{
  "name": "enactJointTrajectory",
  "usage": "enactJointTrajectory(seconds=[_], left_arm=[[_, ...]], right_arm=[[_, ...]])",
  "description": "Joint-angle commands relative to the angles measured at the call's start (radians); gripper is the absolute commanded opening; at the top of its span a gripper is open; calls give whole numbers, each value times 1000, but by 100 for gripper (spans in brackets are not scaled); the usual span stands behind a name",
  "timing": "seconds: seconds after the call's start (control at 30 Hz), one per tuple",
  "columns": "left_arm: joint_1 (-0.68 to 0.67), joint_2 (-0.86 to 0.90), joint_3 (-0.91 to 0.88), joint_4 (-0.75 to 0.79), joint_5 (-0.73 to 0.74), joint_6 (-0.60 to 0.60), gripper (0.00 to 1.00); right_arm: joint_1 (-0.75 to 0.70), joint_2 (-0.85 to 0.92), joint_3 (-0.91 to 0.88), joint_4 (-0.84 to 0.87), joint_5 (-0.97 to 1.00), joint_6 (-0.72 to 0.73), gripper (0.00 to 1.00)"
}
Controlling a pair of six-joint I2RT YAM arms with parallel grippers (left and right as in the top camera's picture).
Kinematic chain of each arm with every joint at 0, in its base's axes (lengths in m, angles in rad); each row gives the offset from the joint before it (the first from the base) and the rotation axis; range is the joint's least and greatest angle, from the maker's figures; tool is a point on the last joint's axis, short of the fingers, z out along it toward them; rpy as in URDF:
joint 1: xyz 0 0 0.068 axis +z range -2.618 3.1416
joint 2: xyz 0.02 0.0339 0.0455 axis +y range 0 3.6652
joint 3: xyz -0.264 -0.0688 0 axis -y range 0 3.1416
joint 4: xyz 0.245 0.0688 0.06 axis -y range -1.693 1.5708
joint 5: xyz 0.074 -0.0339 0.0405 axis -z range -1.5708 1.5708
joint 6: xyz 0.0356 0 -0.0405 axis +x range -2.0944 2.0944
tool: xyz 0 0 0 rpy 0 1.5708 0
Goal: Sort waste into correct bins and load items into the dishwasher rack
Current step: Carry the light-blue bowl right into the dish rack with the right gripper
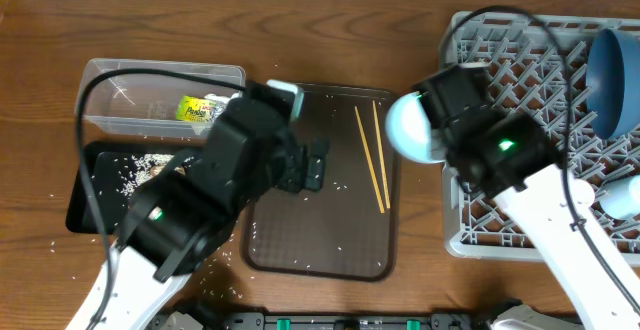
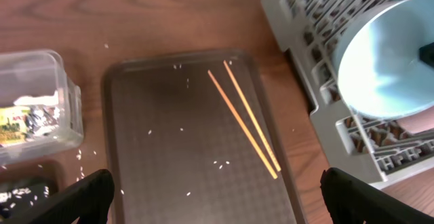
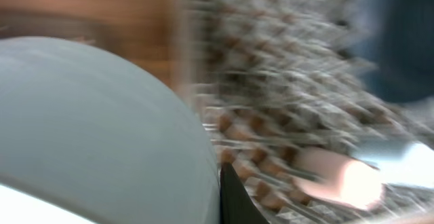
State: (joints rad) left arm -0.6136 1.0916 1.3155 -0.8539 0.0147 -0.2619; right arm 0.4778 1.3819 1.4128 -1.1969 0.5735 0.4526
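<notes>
While print on the wrapper is too small to read, left pincer wide, right pincer gripping light blue bowl.

Setting: robot test bench. Evidence: wooden table, left arm and right arm entering from bottom edge, grey dishwasher rack at frame right.

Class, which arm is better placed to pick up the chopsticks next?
Left: the left end effector, open, hangs over the brown tray with the chopsticks, while the right end effector grips the light blue bowl.
</notes>
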Motion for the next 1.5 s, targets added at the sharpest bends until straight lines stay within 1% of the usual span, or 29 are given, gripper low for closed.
enactJointTrajectory(seconds=[0.0, 0.13, 0.23, 0.3, 0.37, 0.43, 0.53, 0.73, 0.9, 1.07, 1.27, 1.47], left_arm=[[2, -54, 11, 3, -27, 31, 98], [2, -90, 11, 3, -43, 33, 98], [2, -98, 11, -5, -52, 33, 98], [2, -98, 11, -16, -52, 33, 98], [2, -93, 11, -32, -52, 33, 98], [2, -87, 11, -46, -52, 33, 98], [2, -77, 11, -61, -52, 33, 98], [2, -46, 11, -79, -52, 33, 98], [2, -14, 11, -103, -52, 33, 98], [2, 20, 11, -131, -52, 33, 98], [2, 53, 11, -137, -52, 33, 98], [2, 55, 11, -137, -52, 33, 98]], right_arm=[[-84, -18, 10, -23, 219, 130, 1], [-182, -11, 10, -21, 247, 166, 1], [-225, 7, 10, -19, 254, 180, 1], [-236, 27, 10, -14, 266, 180, 1], [-236, 52, 10, 2, 340, 177, 1], [-236, 83, 11, 21, 426, 151, 1], [-236, 129, 11, 51, 476, 94, 1], [-222, 255, 11, 21, 441, 87, 1], [-219, 350, 11, -12, 436, 139, 1], [-231, 374, 11, 5, 430, 161, 1], [-227, 387, 10, 21, 341, 169, 1], [-227, 439, 10, 18, 338, 190, 1]])
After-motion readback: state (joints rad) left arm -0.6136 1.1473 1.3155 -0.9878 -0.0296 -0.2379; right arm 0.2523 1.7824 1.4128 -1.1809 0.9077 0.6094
